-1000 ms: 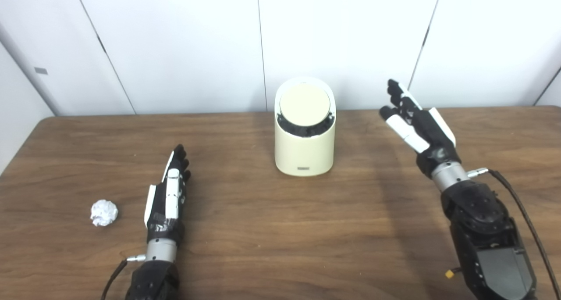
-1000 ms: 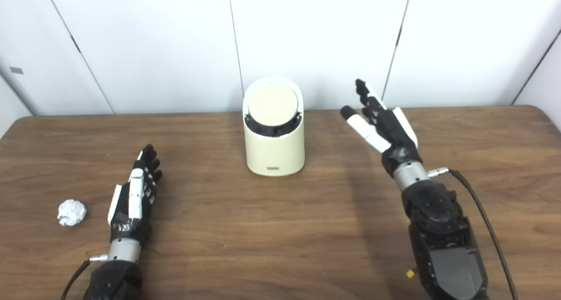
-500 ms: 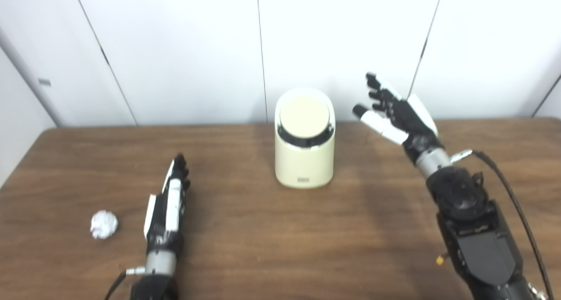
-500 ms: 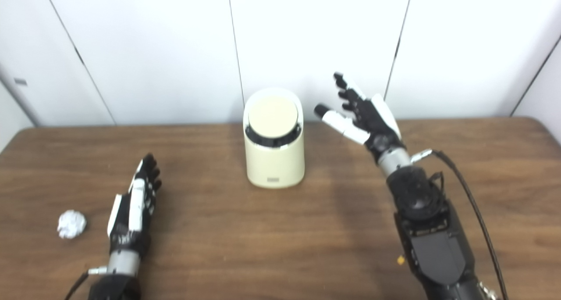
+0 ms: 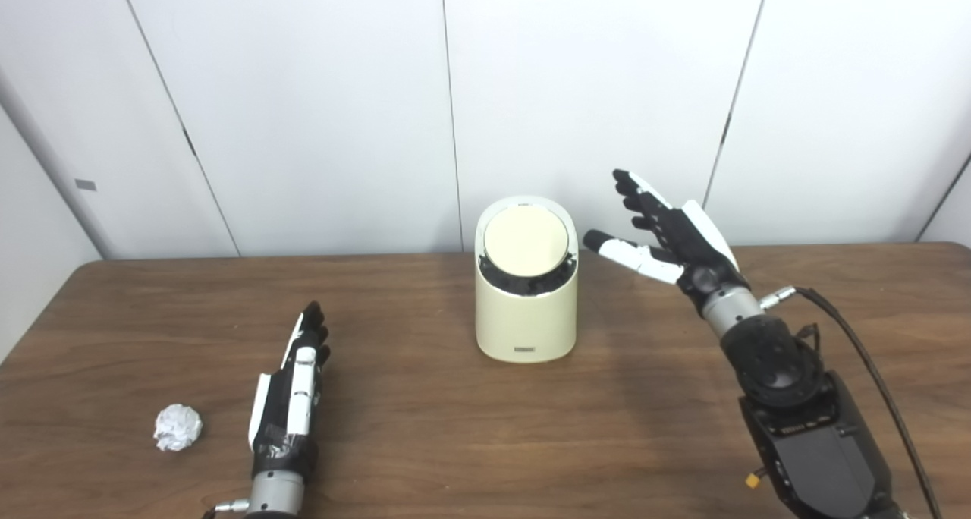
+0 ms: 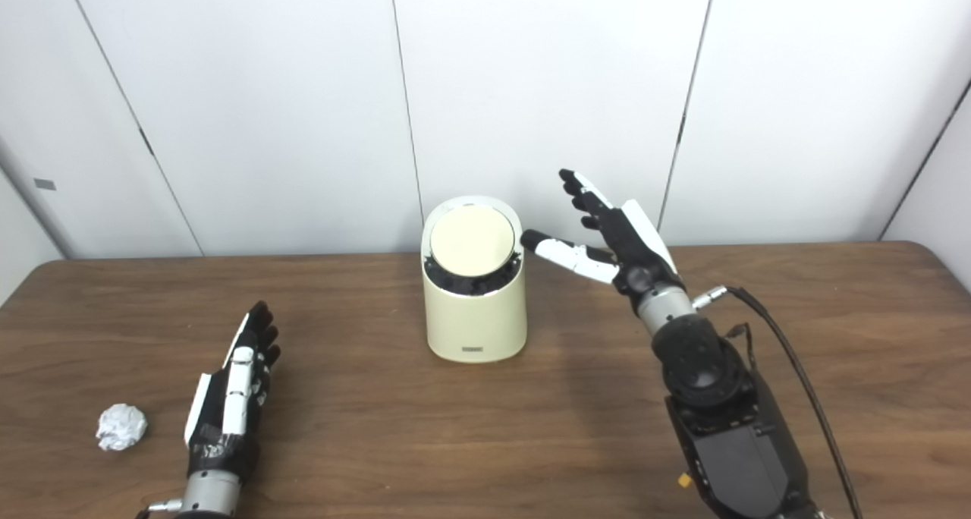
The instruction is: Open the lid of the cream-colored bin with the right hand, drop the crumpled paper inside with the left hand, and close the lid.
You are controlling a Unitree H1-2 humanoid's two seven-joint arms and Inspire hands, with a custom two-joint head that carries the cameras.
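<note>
A cream-colored bin (image 5: 525, 318) stands upright at the middle of the wooden table, its round lid (image 5: 526, 241) shut and tilted toward me. My right hand (image 5: 667, 234) is raised beside the bin's upper right, open with fingers spread, its thumb tip just short of the lid's rim. A crumpled white paper ball (image 5: 177, 427) lies at the near left of the table. My left hand (image 5: 292, 397) is turned on its side to the right of the ball, open, fingers straight, holding nothing.
The brown wooden table (image 5: 425, 435) spreads across the view, with its left edge close to the paper ball. White wall panels (image 5: 303, 109) rise right behind the bin. A black cable (image 5: 872, 367) trails from my right wrist.
The camera has tilted up, shifting the whole scene down. My right hand has moved left and toward the bin's lid. The left hand and paper ball have stayed put.
</note>
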